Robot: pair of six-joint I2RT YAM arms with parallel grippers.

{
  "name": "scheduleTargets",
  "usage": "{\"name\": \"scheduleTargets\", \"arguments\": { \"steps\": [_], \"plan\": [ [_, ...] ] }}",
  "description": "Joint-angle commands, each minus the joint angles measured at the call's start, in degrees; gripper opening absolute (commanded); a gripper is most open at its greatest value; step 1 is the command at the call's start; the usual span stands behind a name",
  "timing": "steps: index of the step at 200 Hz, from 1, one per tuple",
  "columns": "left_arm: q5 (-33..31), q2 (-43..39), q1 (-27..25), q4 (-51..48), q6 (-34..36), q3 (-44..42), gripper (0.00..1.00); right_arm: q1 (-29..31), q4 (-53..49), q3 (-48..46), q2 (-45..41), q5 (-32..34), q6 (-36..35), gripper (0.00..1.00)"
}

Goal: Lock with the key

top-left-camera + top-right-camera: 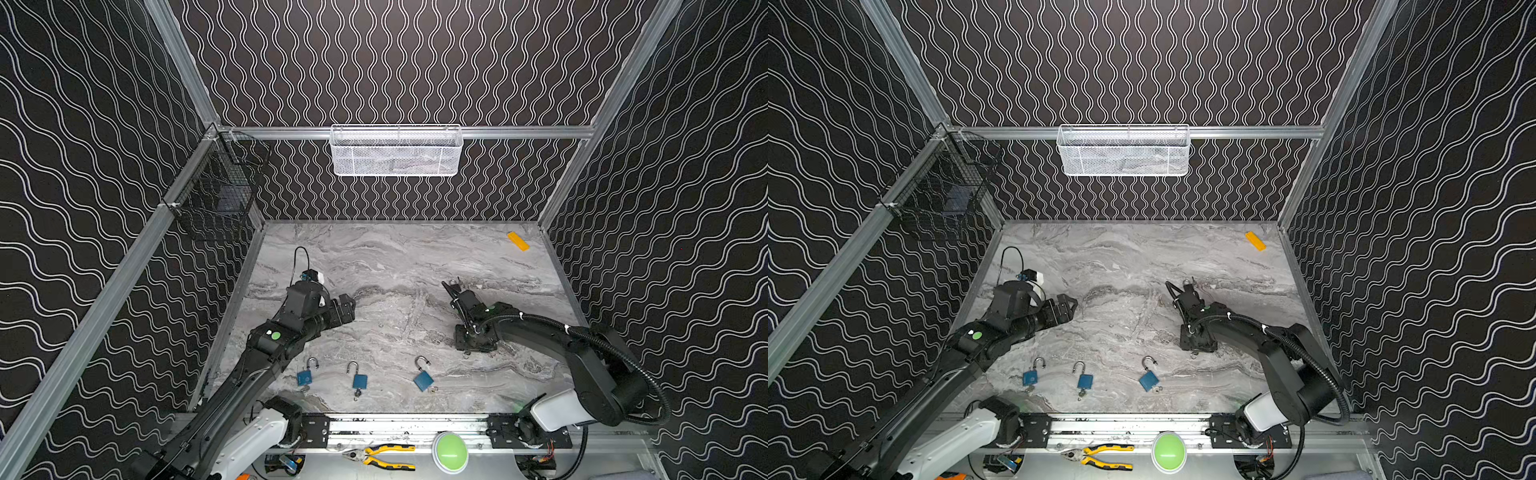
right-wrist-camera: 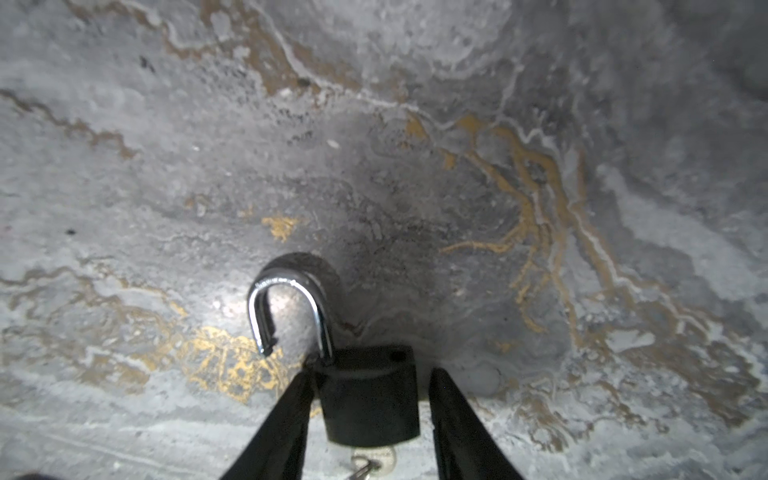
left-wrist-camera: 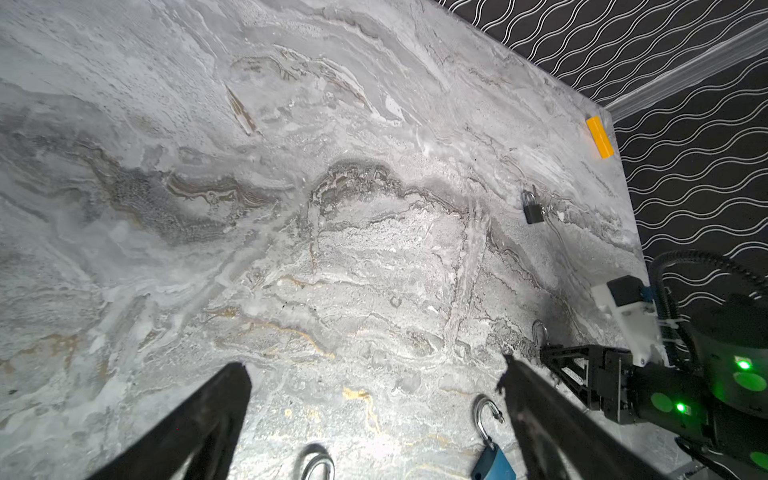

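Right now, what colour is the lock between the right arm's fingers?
The lock is black, clearest in the right wrist view.

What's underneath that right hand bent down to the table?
A black padlock lies on the marble table, straddled by the right hand, shackle swung open, a key at its base. In both top views the hand hides nearly all of it.

Off-task clutter I see around my marble tabletop [image 1: 395,257].
White mesh basket [image 1: 395,150] hangs on the back rail [image 1: 274,132]; black wire basket [image 1: 216,195] hangs at the back left corner, something dark inside. Yellow block [image 1: 518,241] lies flat in the far right corner. Off the marble, near edge: yellow-handled pliers [image 1: 382,456] just beside a green dome button [image 1: 450,452]. Walls [image 1: 83,166] black with white wavy lines.
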Motion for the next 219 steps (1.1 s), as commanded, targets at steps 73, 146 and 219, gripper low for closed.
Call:
{"name": "scheduleTargets", "arguments": {
  "steps": [73, 146, 219],
  "plan": [
    [10.90, 7.56, -0.46, 7.94, 2.58, -0.94, 0.99, 0.27, 2.00, -2.03, -0.04, -5.94, -1.27, 0.22],
    [13.74, 18.30, -6.79, 13.75, 3.01, 3.11, 0.99, 0.46, 5.64, 3.18, -3.33, -14.27, -7.41, 0.17],
    [22.07, 32.83, -11.93, 29.17, -2.96, 7.49, 0.92, 0.58, 8.72, 6.85, -6.43, -21.73, -12.50, 0.16]
  ]
}}
